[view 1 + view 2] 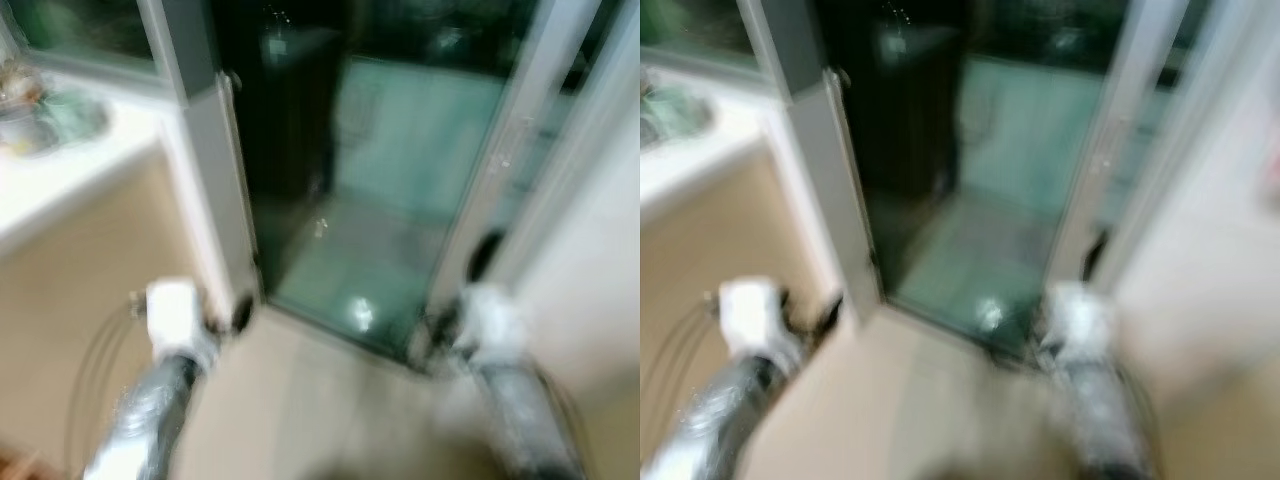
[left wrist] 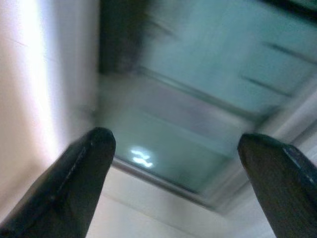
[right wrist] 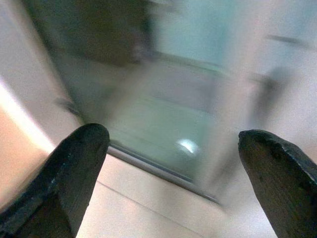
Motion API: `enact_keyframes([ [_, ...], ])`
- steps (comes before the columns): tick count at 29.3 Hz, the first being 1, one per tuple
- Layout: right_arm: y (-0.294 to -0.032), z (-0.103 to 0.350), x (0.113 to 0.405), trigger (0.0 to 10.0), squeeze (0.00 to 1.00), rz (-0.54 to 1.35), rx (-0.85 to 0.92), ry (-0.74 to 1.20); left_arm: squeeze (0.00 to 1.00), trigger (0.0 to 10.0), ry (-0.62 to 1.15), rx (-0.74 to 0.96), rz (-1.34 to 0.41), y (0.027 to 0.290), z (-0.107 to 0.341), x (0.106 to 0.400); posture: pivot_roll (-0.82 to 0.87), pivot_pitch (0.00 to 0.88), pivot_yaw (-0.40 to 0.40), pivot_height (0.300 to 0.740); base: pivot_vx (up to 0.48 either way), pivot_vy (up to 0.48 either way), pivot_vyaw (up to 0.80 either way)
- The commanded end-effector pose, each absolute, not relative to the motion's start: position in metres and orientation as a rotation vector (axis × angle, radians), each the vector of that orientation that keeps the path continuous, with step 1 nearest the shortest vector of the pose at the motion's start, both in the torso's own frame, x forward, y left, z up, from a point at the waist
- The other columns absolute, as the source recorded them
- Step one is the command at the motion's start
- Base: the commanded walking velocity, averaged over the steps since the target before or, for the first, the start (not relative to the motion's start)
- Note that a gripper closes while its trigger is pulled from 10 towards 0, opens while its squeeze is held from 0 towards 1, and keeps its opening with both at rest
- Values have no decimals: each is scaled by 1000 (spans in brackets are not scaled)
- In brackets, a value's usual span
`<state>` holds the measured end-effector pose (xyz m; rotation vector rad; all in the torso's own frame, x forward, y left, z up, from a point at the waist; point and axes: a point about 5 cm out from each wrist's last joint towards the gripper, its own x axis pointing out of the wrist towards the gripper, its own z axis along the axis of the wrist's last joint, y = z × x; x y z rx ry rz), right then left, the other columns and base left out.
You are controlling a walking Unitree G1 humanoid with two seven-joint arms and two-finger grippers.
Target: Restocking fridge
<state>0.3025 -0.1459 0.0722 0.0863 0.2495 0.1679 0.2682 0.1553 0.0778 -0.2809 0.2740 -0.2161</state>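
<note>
Both arms reach toward a blurred doorway. The left tool (image 2: 173, 163) and right tool (image 3: 173, 163) each have fingers spread wide, holding and touching nothing.

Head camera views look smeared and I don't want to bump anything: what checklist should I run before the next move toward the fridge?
1. Picture sharpness: both head views blurred. Not ok.
2. Left claw: black fingers spread wide, nothing between them. Ok.
3. Right claw: fingers spread wide, nothing held. Ok.
4. Grey-framed doorway ahead: closed between its posts by a glass panel, greenish floor seen through it. Not ok.
5. Fridge: not identifiable in this blur. Cannot tell.
6. White countertop on the left: items on it are unreadable. Cannot tell.
</note>
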Motion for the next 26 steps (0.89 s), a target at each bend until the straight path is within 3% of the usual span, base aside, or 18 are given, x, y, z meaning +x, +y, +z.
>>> enact_keyframes([
  [1,-137,80,307,10000,0,218,93,211,0,10000,223,-290,-224,159,83,270,-89,0,-19,740,0,0,0],
  [5,-140,88,320,10000,0,184,117,157,0,10000,159,-241,-253,167,95,283,-78,0,18,740,0,0,0],
  [8,-158,97,314,10000,0,111,106,43,0,10000,-22,-9,-200,185,114,277,-68,0,24,740,0,0,0],
  [11,-187,95,278,10000,0,35,96,13,0,10000,132,-166,-361,172,105,240,-61,0,20,740,0,0,0],
  [16,-178,86,286,10000,0,54,104,64,0,10000,99,-201,-298,167,101,245,-70,0,18,740,0,0,0],
  [20,-185,85,287,10000,0,-10,169,39,0,10000,4,-95,-36,188,105,250,-70,0,17,740,0,0,0],
  [26,-173,78,293,10000,0,69,139,65,0,10000,13,-110,-88,180,103,254,-83,0,33,740,0,80,109],
])
